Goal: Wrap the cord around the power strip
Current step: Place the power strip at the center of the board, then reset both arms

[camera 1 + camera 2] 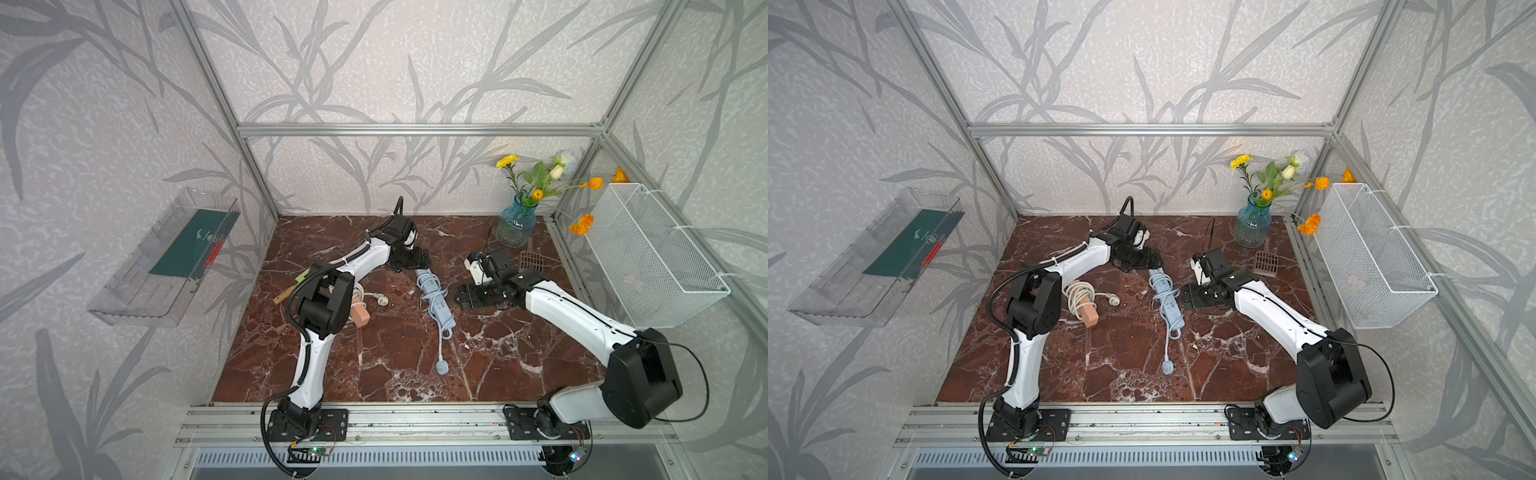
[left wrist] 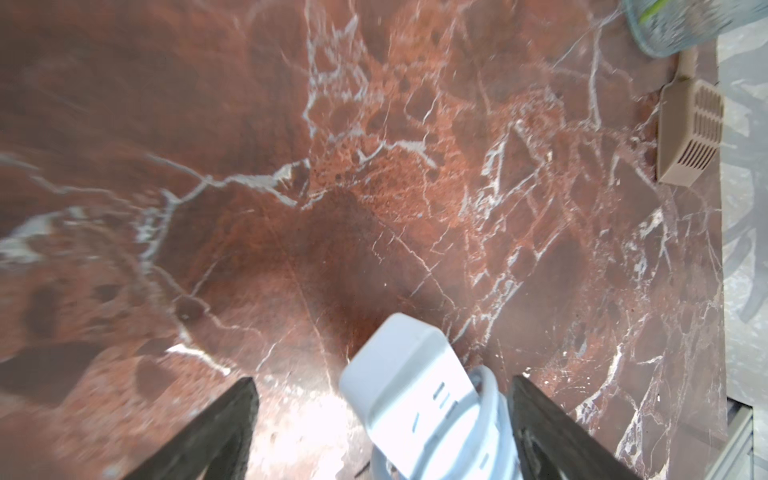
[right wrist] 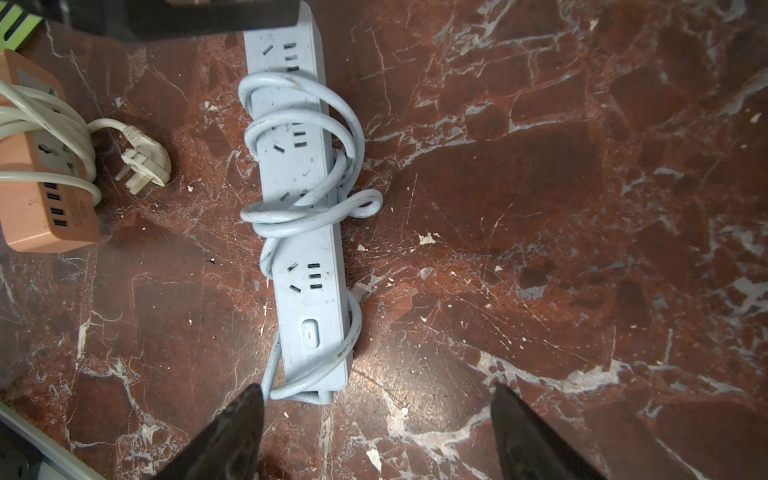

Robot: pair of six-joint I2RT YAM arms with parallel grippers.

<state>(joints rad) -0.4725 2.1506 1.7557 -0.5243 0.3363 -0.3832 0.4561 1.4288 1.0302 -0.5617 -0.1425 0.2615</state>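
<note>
The power strip (image 3: 307,245) is smooth, matt pale-blue plastic with dark scuffs, its cord (image 3: 286,218) rubbery-looking. The table (image 3: 540,187) looks like glossy red-brown marble, veined white.

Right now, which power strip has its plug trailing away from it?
The light blue power strip mid-table: its blue plug lies toward the front edge. The orange strip has its white plug beside it.

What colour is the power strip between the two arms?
Pale blue power strip, clearest in right wrist view.
</note>
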